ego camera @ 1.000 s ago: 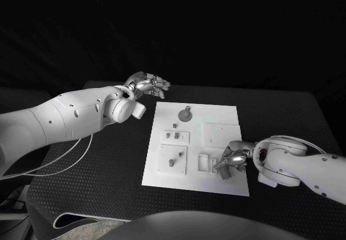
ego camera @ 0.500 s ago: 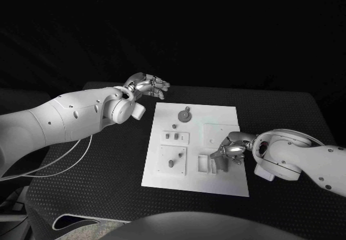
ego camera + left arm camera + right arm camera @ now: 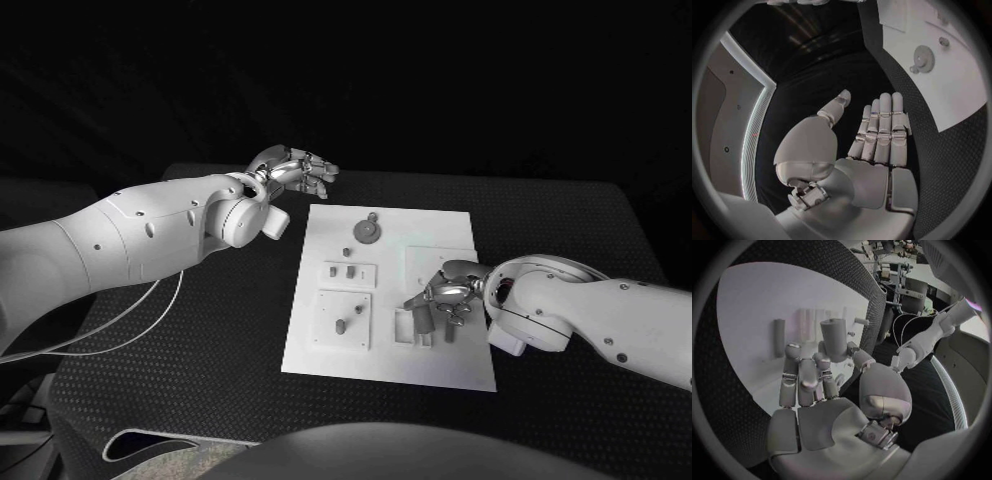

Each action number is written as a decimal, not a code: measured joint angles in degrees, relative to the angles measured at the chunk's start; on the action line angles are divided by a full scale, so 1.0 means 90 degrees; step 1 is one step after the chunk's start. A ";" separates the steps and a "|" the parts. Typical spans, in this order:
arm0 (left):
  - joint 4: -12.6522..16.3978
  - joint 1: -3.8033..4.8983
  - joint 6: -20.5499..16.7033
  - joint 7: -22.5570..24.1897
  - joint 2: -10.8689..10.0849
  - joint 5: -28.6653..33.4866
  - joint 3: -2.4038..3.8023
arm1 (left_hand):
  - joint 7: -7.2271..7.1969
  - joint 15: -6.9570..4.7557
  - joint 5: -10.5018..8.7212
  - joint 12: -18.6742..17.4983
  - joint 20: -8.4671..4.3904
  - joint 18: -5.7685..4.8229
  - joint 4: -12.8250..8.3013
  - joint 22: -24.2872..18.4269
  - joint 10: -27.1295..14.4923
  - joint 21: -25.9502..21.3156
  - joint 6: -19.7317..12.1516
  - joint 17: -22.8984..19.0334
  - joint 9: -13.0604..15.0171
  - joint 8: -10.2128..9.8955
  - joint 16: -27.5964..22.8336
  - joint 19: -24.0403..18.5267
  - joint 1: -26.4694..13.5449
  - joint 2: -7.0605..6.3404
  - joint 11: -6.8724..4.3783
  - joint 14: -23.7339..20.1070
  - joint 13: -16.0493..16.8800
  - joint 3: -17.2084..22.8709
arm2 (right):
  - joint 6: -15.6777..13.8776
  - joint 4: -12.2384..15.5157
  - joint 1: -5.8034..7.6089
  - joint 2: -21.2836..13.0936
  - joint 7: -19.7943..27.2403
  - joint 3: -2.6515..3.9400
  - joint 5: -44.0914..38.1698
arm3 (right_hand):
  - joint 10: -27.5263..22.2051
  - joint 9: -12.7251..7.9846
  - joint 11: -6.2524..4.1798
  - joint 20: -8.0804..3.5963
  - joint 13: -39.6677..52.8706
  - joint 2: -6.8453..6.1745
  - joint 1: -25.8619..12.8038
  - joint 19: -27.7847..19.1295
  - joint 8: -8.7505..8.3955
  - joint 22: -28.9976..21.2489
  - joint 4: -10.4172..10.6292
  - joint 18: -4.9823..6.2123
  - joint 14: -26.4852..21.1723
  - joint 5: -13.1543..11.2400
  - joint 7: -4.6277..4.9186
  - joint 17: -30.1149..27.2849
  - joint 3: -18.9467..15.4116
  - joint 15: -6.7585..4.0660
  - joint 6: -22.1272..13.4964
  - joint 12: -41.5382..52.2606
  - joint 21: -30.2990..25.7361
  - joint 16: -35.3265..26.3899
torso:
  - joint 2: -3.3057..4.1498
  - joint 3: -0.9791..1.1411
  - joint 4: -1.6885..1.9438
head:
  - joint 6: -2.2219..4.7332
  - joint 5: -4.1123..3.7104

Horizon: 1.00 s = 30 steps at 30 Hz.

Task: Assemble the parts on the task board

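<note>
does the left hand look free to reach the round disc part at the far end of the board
Probably yes. The left hand hovers open and holds nothing, just off the board's far left corner. The round disc lies uncovered on the white board, while the right hand works nearer the robot, away from that path.

White task board (image 3: 447,360), grey parts (image 3: 369,231)

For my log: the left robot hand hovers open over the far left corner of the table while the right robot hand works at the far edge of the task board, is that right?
Not quite. The right robot hand works over the near half of the task board, by its right side, not at its far edge; the head view shows this. The left robot hand does hover open over the far left part of the table.
</note>
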 measured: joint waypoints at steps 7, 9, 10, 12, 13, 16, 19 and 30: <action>0.0002 0.0000 0.0009 -0.0014 -0.0009 0.0000 0.0000 | 0.0000 0.0000 0.0000 0.0000 0.0000 -0.0031 0.0000 0.0000 0.0000 0.0000 0.0000 0.0000 0.0001 0.0000 0.0000 0.0000 -0.0006 -0.0006 0.0000 0.0000 0.0000 0.0000 | -0.0006 -0.0083 -0.0012 0.0092 -0.0050 -0.0086 0.0096 | 0.0024 0.0000 -0.0022 0.0000 -0.0023 0.0029 -0.0029 0.0000 0.0000 0.0000 0.0000 -0.0001 -0.0004 -0.0005 -0.0005 -0.0048 0.0000 -0.0002 0.0006 -0.0025 0.0000 0.0000 | 0.0000 0.0009 0.0004 | -0.0032 0.0027; 0.0002 0.0000 0.0010 -0.0017 -0.0012 0.0000 -0.0001 | 0.0000 0.0000 0.0000 0.0000 0.0000 -0.0035 0.0000 0.0000 0.0000 0.0000 0.0000 -0.0001 -0.0005 0.0000 0.0000 0.0000 -0.0006 -0.0006 0.0000 0.0000 -0.0005 0.0000 | -0.0007 -0.0101 -0.0011 0.0094 -0.0061 -0.0093 0.0099 | 0.0023 0.0000 -0.0022 0.0000 -0.0025 0.0049 -0.0049 0.0000 -0.0001 0.0000 0.0000 -0.0001 -0.0022 -0.0023 -0.0006 -0.0054 0.0000 -0.0006 0.0007 -0.0028 0.0000 0.0000 | 0.0000 0.0009 0.0004 | -0.0038 0.0034; 0.0002 0.0000 0.0011 -0.0019 -0.0013 0.0000 -0.0001 | 0.0000 0.0000 0.0000 0.0000 0.0000 -0.0035 0.0000 0.0000 0.0000 0.0000 0.0000 -0.0001 -0.0005 0.0000 0.0000 0.0000 -0.0006 -0.0006 0.0000 0.0000 -0.0005 0.0000 | -0.0007 -0.0110 -0.0011 0.0100 -0.0066 -0.0096 0.0100 | 0.0024 -0.0001 -0.0022 0.0000 -0.0025 0.0057 -0.0057 0.0000 -0.0007 0.0000 0.0000 -0.0002 -0.0023 -0.0024 -0.0007 -0.0061 0.0000 -0.0006 0.0008 -0.0050 0.0000 0.0000 | -0.0001 0.0009 0.0004 | -0.0042 0.0037; 0.0002 0.0000 0.0013 -0.0023 -0.0012 0.0000 -0.0001 | 0.0000 0.0000 0.0000 0.0000 0.0000 -0.0036 0.0000 -0.0005 0.0000 0.0000 0.0000 -0.0001 -0.0005 0.0000 0.0000 0.0000 -0.0006 -0.0006 0.0000 0.0000 -0.0005 0.0000 | -0.0008 -0.0133 -0.0011 0.0127 -0.0077 -0.0101 0.0099 | 0.0024 -0.0006 -0.0021 0.0000 -0.0030 0.0065 -0.0065 0.0000 -0.0033 0.0000 0.0000 -0.0003 -0.0025 -0.0024 -0.0008 -0.0070 0.0001 -0.0006 0.0009 -0.0050 0.0000 0.0000 | -0.0001 0.0009 -0.0001 | -0.0048 0.0041; 0.0002 0.0000 0.0014 -0.0024 -0.0010 0.0000 -0.0001 | 0.0000 0.0000 0.0000 0.0000 0.0000 -0.0036 0.0000 -0.0006 0.0000 0.0000 0.0000 -0.0001 -0.0005 0.0000 0.0000 0.0000 -0.0006 -0.0006 0.0000 0.0000 -0.0005 0.0000 | -0.0008 -0.0143 -0.0011 0.0139 -0.0080 -0.0105 0.0097 | 0.0024 -0.0020 -0.0021 0.0000 -0.0032 0.0065 -0.0065 0.0000 -0.0033 0.0000 0.0000 -0.0003 -0.0028 -0.0024 -0.0008 -0.0074 0.0001 -0.0008 0.0009 -0.0050 0.0000 0.0000 | 0.0000 0.0009 -0.0001 | -0.0049 0.0042; 0.0003 0.0000 0.0018 -0.0028 -0.0002 0.0000 -0.0001 | 0.0000 0.0000 0.0000 0.0000 0.0000 -0.0037 0.0000 -0.0005 0.0000 0.0000 0.0000 -0.0001 -0.0005 0.0000 0.0000 0.0000 -0.0006 -0.0006 0.0000 0.0000 -0.0005 0.0000 | -0.0014 -0.0170 -0.0017 0.0165 -0.0088 -0.0123 0.0083 | 0.0025 -0.0043 -0.0020 0.0000 -0.0032 0.0076 -0.0076 0.0000 -0.0067 0.0000 0.0000 -0.0005 -0.0045 -0.0025 -0.0009 -0.0098 0.0001 -0.0021 0.0010 -0.0050 0.0000 0.0000 | 0.0000 0.0009 -0.0003 | -0.0057 0.0046; 0.0004 0.0000 0.0021 -0.0031 -0.0003 0.0000 -0.0001 | 0.0000 0.0000 0.0000 0.0000 0.0000 -0.0037 0.0000 -0.0005 0.0000 0.0000 0.0000 -0.0002 -0.0005 0.0000 0.0000 0.0000 -0.0006 -0.0006 0.0000 0.0000 -0.0005 0.0000 | -0.0027 -0.0179 -0.0021 0.0172 -0.0088 -0.0123 0.0073 | 0.0033 -0.0057 -0.0012 0.0000 -0.0032 0.0097 -0.0097 0.0000 -0.0067 0.0000 0.0000 -0.0005 -0.0053 -0.0030 -0.0011 -0.0116 0.0001 -0.0015 0.0013 -0.0050 0.0000 0.0000 | 0.0000 0.0009 -0.0001 | -0.0059 0.0049; 0.0004 0.0000 0.0026 -0.0041 -0.0005 0.0000 -0.0001 | 0.0000 0.0000 0.0000 0.0000 0.0000 -0.0039 0.0017 -0.0004 0.0000 0.0000 0.0000 0.0004 -0.0004 0.0000 -0.0025 0.0000 -0.0006 -0.0006 0.0000 0.0000 -0.0004 -0.0017 | -0.0011 -0.0222 -0.0031 0.0237 -0.0081 -0.0153 0.0017 | 0.0033 -0.0096 -0.0011 0.0000 -0.0032 -0.0031 -0.0299 0.0000 -0.0105 0.0000 0.0051 -0.0008 -0.0060 0.0006 -0.0015 -0.0161 0.0313 -0.0013 0.0018 -0.0075 0.0000 0.0000 | -0.0001 0.0003 0.0001 | -0.0090 0.0076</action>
